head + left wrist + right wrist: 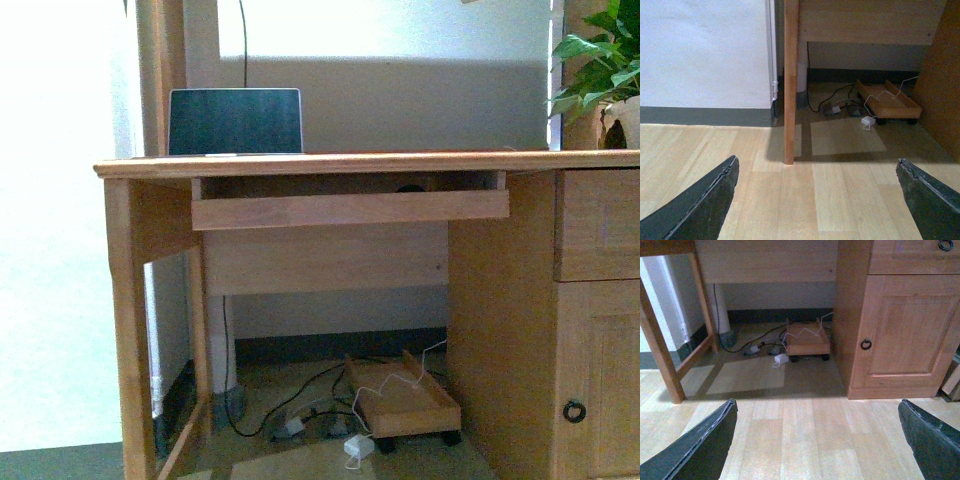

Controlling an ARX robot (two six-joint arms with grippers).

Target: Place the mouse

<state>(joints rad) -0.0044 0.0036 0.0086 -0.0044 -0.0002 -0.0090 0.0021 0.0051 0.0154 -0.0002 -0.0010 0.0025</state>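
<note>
The left claw [816,160] and right claw [816,401] are cropped; desktop [380,162] surface hidden.

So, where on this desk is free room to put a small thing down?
Between the laptop on the left and the plant on the right, nothing stands on the desktop, though it shows nearly edge-on. Beneath it, cables and a wheeled tray crowd the floor.
</note>
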